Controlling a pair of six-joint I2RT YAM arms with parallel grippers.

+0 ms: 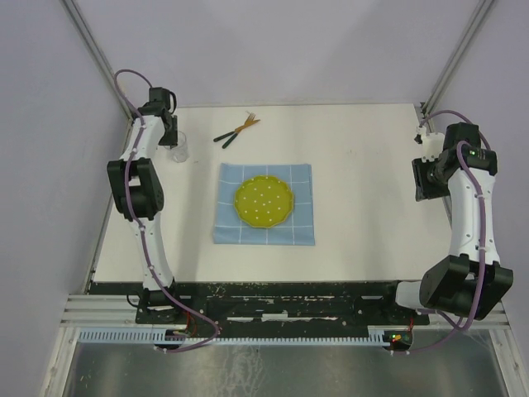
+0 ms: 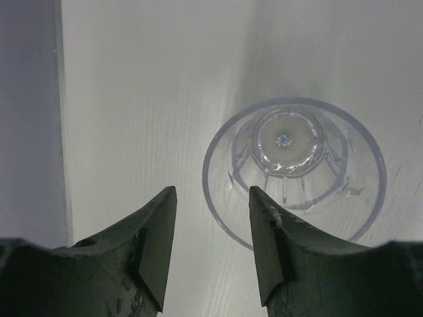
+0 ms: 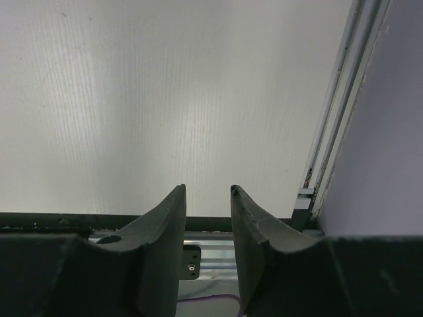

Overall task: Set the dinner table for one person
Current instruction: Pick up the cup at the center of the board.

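Dinner table [image 1: 372, 207]: left arm [image 1: 136, 178] stretched far, jaws near glass [image 1: 180, 147].

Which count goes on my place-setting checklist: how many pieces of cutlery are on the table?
2: the first piece and the second piece lie crossed near the far edge of the table, beyond the cloth; none seems hidden.

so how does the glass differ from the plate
The glass is clear; the plate is yellow-green with white dots. The glass stands upright on the bare dinner table at far left; the plate lies flat on the blue cloth, mid-table. Both are round and empty.
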